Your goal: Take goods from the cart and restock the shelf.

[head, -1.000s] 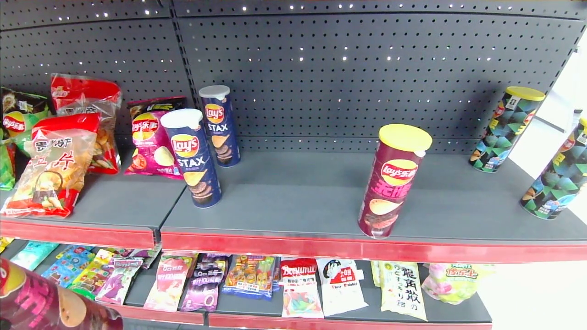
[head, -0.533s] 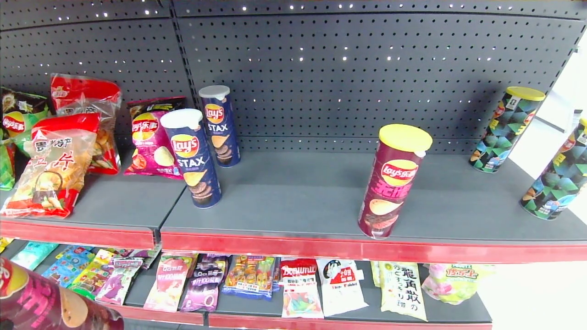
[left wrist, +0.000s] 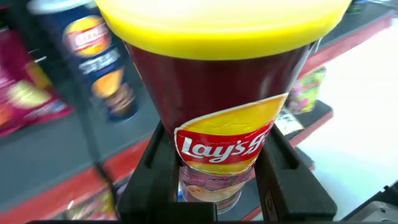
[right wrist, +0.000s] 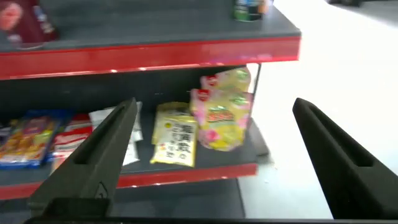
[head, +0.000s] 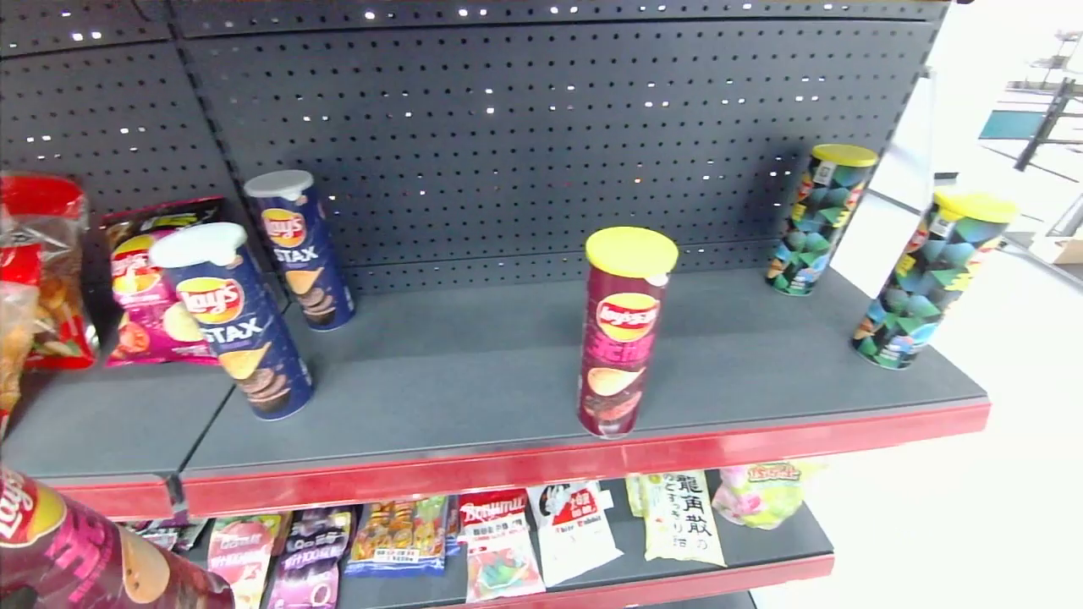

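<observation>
My left gripper (left wrist: 217, 180) is shut on a maroon chips can (left wrist: 217, 106) with a yellow lid, its black fingers (left wrist: 155, 168) on both sides of the can's body. The same can (head: 76, 558) pokes in at the lower left corner of the head view, below the grey upper shelf (head: 474, 372) with its red front edge. A matching maroon can (head: 622, 330) stands upright near that edge. My right gripper (right wrist: 217, 162) is open with nothing between its fingers, low in front of the lower shelf (right wrist: 186, 177).
Two blue cans (head: 233, 321) (head: 300, 249) stand on the shelf's left, with snack bags (head: 148, 288) beyond them. Two patterned cans (head: 819, 220) (head: 931, 279) stand at the right end. Bare shelf lies between the blue cans and the maroon one. Packets (head: 499, 541) line the lower shelf.
The whole head picture has shifted, so the camera has turned toward the shelf's right end. The held can stays at the lower left corner. Nothing on the shelf has moved.
</observation>
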Controlling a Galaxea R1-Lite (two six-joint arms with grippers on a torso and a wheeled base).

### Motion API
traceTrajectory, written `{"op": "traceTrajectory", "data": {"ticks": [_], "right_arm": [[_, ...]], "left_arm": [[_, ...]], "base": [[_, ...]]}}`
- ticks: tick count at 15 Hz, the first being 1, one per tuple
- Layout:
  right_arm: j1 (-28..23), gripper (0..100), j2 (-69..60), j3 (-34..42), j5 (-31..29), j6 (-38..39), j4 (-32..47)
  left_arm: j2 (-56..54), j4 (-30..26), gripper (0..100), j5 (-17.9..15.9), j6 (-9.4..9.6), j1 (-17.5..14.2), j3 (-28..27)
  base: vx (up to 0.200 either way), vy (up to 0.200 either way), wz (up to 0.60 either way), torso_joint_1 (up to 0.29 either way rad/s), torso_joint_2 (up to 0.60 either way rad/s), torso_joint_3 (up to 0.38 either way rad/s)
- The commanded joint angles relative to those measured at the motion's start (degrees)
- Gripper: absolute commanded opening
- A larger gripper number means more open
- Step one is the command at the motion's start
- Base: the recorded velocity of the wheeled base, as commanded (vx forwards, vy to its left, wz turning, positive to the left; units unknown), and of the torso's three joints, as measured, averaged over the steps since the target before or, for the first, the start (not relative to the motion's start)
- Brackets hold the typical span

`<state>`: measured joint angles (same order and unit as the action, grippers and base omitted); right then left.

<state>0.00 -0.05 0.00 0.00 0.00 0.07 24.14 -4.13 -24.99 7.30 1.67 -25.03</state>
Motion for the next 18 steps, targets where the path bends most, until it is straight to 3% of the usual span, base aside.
{"op": "traceTrajectory", "data": {"ticks": [1, 12, 14, 18], "right_arm": [[0.0, 100, 0.05, 0.0, 0.0, 0.0, 0.01], [0.0, 100, 0.05, 0.0, 0.09, 0.0, 0.01], [0.0, 100, 0.05, 0.0, 0.09, 0.0, 0.01], [0.0, 100, 0.05, 0.0, 0.09, 0.09, 0.01]], "left_arm": [[0.21, 0.0, 0, 0.03, -0.01, 0.0, -0.02], [11.02, 0.7, 0, 0.12, -0.01, 0.09, -4.94], [19.9, 7.65, 0, -1.99, 0.08, 2.37, -5.12], [37.74, 24.61, 0, -1.9, 0.26, 4.83, -6.35]], "base": [[0.0, 0.0, 0.0, 0.0, 0.0, 0.0], [0.0, 0.0, 0.0, 0.0, 0.0, 0.0], [0.0, 0.0, 0.0, 0.0, 0.0, 0.0], [0.0, 0.0, 0.0, 0.0, 0.0, 0.0]]}}
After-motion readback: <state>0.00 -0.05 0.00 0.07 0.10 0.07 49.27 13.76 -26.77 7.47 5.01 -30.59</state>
